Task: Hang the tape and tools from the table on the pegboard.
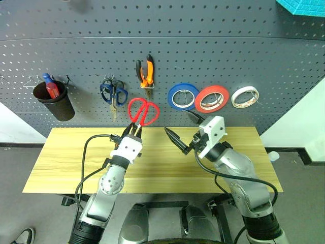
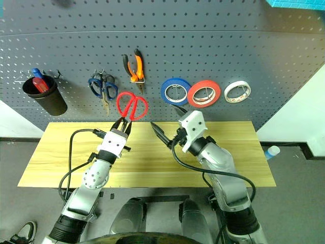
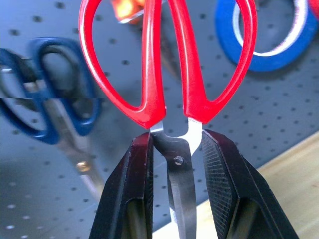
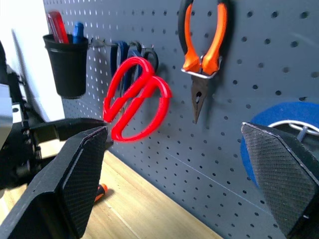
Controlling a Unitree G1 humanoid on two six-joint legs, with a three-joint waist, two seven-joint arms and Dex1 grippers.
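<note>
Left eye view: red scissors raised before the pegboard point(image 1: 213, 46).

Left hand point(image 1: 135, 129) is clamped on the red scissors point(image 1: 143, 112) at the blades, loops up between blue scissors point(image 1: 114, 92) and blue roll point(image 1: 183, 96). Right hand point(image 1: 183, 133) gapes wide, empty, above the desk point(image 1: 61, 162). Red tape point(image 1: 212, 98) and pliers point(image 1: 145, 72) hang.

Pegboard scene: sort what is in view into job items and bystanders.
Job: red scissors in left gripper; pliers, red tape on pegboard; table.
Bystanders: blue scissors, blue tape, white tape, black cup.
</note>
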